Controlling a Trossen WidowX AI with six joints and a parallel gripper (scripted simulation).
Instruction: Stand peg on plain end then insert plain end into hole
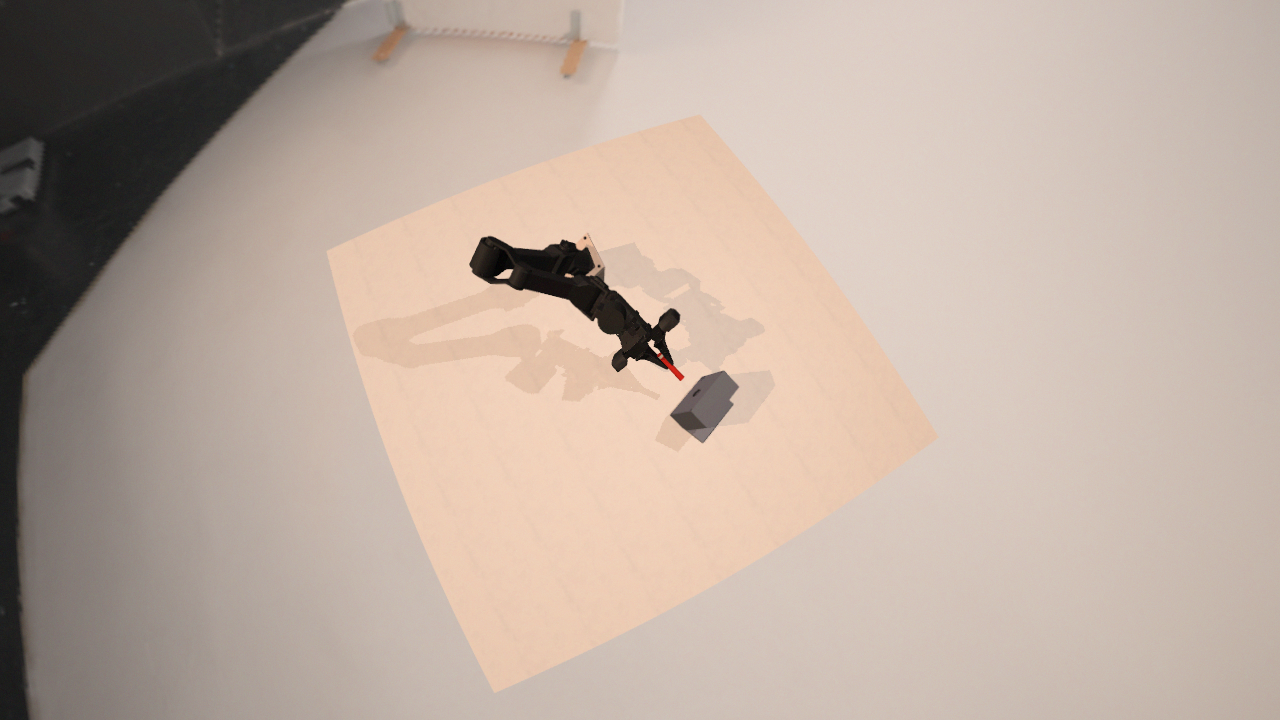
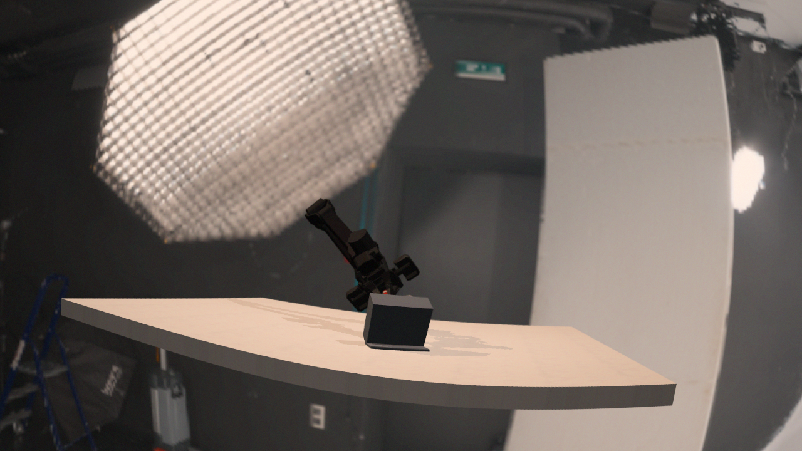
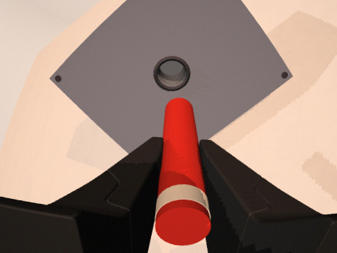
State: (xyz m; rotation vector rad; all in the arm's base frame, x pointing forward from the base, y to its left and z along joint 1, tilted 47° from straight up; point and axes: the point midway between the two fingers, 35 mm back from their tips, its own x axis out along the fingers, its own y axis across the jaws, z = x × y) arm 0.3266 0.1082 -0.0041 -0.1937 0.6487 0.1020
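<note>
Currently, Red Peg Is Held Just Short of the Sloped Panel's Hole

The red peg (image 1: 671,368) (image 2: 385,292) (image 3: 180,147) is clamped between the two black fingers of the pincer (image 1: 667,361) (image 3: 181,150), near the grey sloped panel (image 1: 707,404) (image 2: 398,322) (image 3: 225,42). The panel, taken as the landmark, is carried by the pale wooden bench (image 1: 554,501) (image 2: 493,367) (image 3: 24,133). The peg is held tilted above the bench, on the side of the panel where the hole (image 1: 696,392) (image 3: 172,73) is seen. Its plain end is pointed toward the panel, and its white band (image 3: 182,197) is placed at the end away from the panel.

In the wrist view, the plain end is seen just below the dark-rimmed hole, which is left unfilled. Two small dark dots are shown near opposite corners of the panel's face. In the exterior view, most of the peg is hidden behind the panel, and only a small patch of red is shown above the panel's top edge.
</note>
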